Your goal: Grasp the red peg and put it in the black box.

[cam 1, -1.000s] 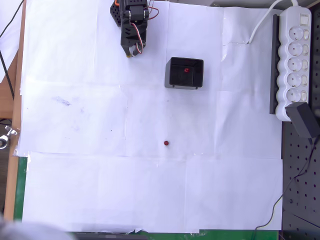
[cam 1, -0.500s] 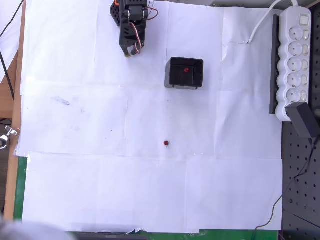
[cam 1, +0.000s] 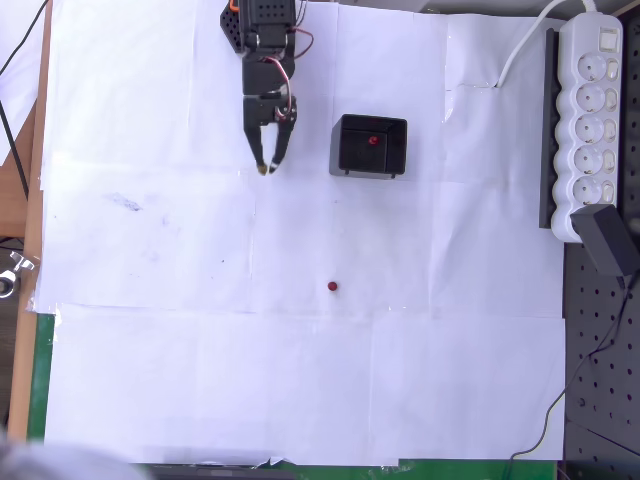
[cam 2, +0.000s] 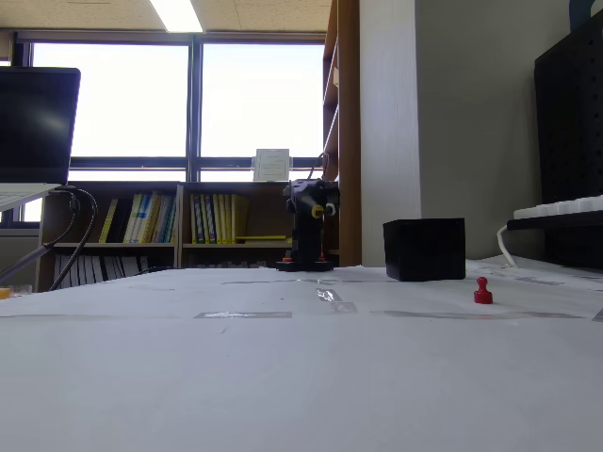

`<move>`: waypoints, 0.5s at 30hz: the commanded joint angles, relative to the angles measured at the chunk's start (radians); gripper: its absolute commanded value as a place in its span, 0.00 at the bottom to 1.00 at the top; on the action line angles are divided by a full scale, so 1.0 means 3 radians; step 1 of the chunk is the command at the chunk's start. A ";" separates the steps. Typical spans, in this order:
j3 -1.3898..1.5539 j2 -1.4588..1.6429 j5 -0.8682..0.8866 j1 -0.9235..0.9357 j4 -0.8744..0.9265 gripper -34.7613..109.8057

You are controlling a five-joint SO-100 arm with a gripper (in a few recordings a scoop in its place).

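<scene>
Your gripper (cam 1: 268, 166) is slightly open and empty, beside the box (cam 1: 370, 146); one peg (cam 1: 332, 286) waits apart on the paper (cam 1: 150, 350), so you must reach it.

From above, even, bright light falls on the white surface (cam 1: 300, 380), shadows faint. In the fixed view, daylight blazes through the windows (cam 2: 254, 104) behind the end effector (cam 2: 320, 209), leaving it backlit and dark.

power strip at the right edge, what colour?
White: the long plastic power strip with round sockets, clearest in the overhead view.
</scene>
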 commanded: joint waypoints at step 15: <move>0.0491 0.1953 0.0061 0.0082 -0.1733 0.24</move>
